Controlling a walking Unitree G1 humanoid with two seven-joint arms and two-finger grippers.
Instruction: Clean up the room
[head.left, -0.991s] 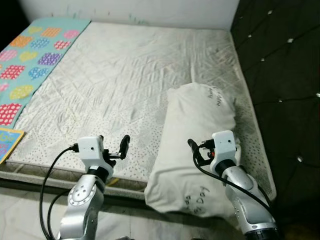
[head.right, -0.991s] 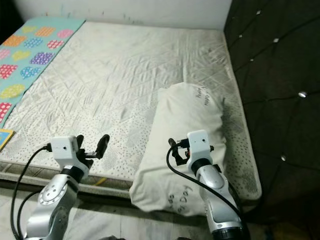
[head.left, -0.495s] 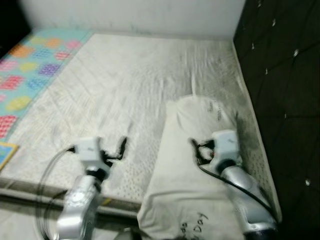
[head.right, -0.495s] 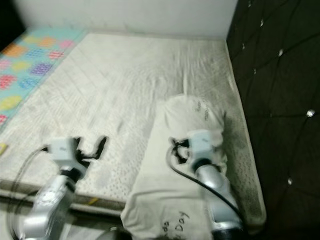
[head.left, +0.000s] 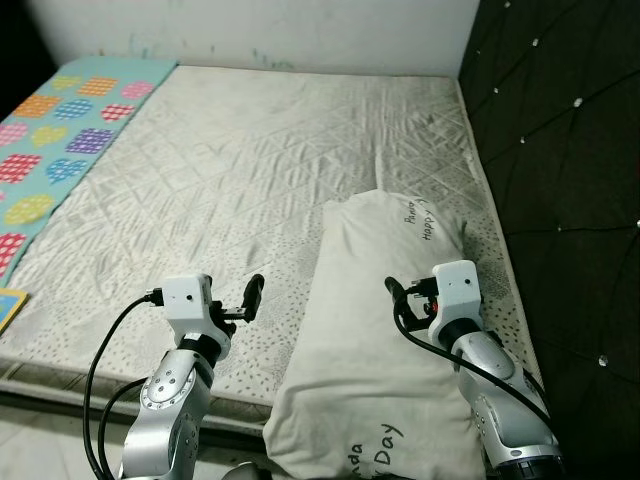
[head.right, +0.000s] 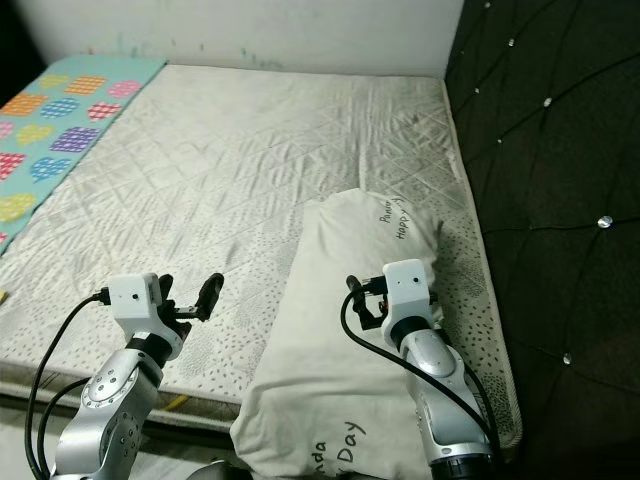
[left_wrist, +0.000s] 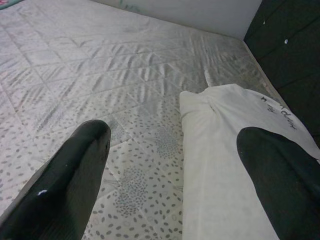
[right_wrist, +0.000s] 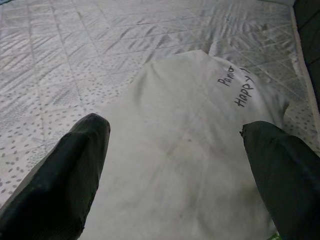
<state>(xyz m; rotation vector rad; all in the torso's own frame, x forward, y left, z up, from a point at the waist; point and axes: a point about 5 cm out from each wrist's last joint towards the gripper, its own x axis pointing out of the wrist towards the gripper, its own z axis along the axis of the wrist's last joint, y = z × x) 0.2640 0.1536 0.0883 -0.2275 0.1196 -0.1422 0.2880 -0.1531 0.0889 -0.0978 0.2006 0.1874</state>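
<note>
Bed (head.left: 300, 150) with a quilted, off-white mattress, seen from its near edge. White pillow (head.left: 375, 330) with handwritten lettering lies lengthwise along the bed's right side, beside a dark tufted headboard (head.left: 560, 170), its near end hanging over the bed's near edge. Colourful patterned blanket (head.left: 50, 140) covers the bed's far left corner and left edge. Right gripper (right_wrist: 175, 165) hovers over the pillow — jaws spread wide, holding nothing. Left gripper (left_wrist: 172, 165) hovers over the mattress near the bed's near edge, just beside the pillow — jaws also spread wide and empty.
</note>
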